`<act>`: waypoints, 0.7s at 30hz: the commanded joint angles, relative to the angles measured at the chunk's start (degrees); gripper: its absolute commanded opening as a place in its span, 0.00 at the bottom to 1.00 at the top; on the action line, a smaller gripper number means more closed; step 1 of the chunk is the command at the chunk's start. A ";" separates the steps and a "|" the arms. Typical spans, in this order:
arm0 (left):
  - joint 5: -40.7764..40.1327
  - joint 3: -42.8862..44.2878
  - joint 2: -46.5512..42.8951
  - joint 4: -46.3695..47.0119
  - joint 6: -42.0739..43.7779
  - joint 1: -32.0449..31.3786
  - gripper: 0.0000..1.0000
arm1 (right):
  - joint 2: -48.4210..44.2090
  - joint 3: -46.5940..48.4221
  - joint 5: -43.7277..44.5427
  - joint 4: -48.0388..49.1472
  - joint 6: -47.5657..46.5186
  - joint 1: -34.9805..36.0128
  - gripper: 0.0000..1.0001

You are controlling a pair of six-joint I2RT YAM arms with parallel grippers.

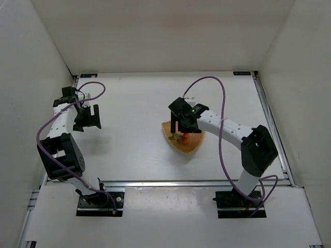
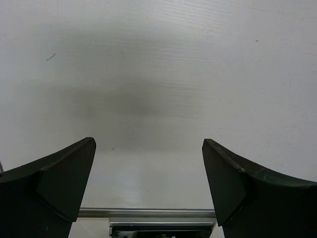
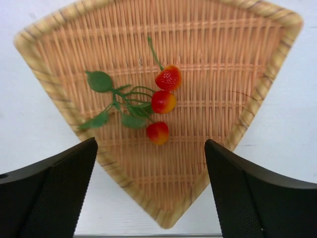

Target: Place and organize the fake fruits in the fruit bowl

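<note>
Right wrist view, looking straight down: the fruit bowl (image 3: 233, 64) is a shallow basket of orange-tan wicker woven in fine ribs. It has a thicker, paler braided rim and a rounded-triangle outline whose tip points to the frame's lower edge, and it lies on the smooth white table (image 3: 297, 139). Inside it, left of centre, I see the fake fruits (image 3: 163, 101). One is a berry on a thin stem (image 3: 168, 78), glossy red shading to orange and lightly dimpled. Close below it are two more berries (image 3: 157, 132) on a sprig with small, flat, oval green leaves (image 3: 99, 81), so the three berries form a short line. The right gripper (image 3: 150, 146) hangs above the bowl, its matte black, finely textured fingers (image 3: 54, 188) spread wide and gripping nothing. Top external view: I find the bowl under that gripper, right of the table's middle. The left gripper (image 1: 87, 120) is well apart from it, toward the table's left edge. Left wrist view: its wedge-shaped black fingers (image 2: 54, 183) are likewise parted and hold nothing. They hang over the white, faintly grained table surface, which carries a soft shadow, and a strip of ribbed aluminium rail (image 2: 148, 213) runs along the lower edge.
</note>
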 commanded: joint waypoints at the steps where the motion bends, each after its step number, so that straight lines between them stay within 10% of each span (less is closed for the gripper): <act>1: 1.67 0.85 -4.25 -0.65 -0.31 -0.30 1.00 | -6.16 4.96 4.89 -4.79 0.01 0.01 0.97; 7: 1.15 0.86 -4.78 -0.65 -0.92 -0.30 1.00 | -22.84 -0.91 6.49 -8.23 1.84 -5.42 1.00; 21: 2.20 1.38 -5.31 -1.70 -1.98 -0.30 1.00 | -59.95 -26.76 -14.69 -10.42 -7.55 -50.51 1.00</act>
